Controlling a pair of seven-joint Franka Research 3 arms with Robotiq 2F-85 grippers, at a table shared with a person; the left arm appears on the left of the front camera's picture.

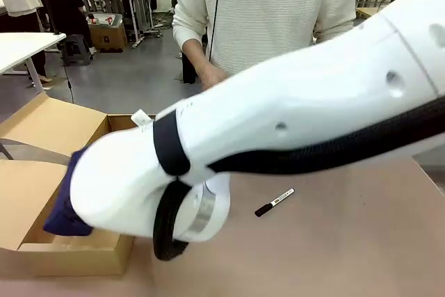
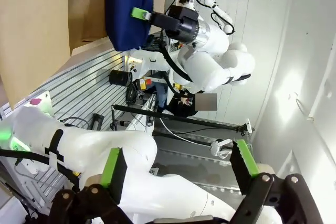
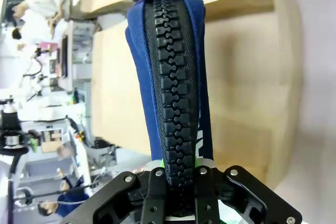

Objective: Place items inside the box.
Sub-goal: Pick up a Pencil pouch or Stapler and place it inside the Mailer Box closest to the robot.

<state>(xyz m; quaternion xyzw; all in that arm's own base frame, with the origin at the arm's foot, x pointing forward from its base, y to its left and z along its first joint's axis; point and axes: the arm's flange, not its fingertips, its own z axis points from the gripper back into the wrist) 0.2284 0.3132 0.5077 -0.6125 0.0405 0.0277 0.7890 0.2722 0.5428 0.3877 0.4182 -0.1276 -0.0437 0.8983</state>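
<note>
Holding the navy pouch (image 3: pixel 173 77) by its zipper edge, I am running the right gripper (image 3: pixel 180 177) clamped on it, with the pads pinching the fabric on either side of the black zip teeth. In the right wrist view the pouch is running from the jaws toward 12 o'clock. In the front view I am reading the pouch at 8 o'clock, hanging within the opening of the cardboard box (image 1: pixel 76 252). The arm's wrist is covering its upper part, so it is probably clear of the box floor, but I cannot confirm that.

I am treating the pouch as soft, light and floppy: the cloth is draping from the grip and is likely to swing or fold on release. The zip seam is the stiffest line, so gripping there is giving the surest hold.

The left gripper (image 2: pixel 178 163) is standing with its green pads well apart, holding nothing.

The black marker (image 1: pixel 274 202) is lying on the table (image 1: pixel 361 241) at 5 o'clock, well apart from the box. Being thin, rigid and liable to roll, it is calling for a pinch across its barrel at mid-length.
</note>
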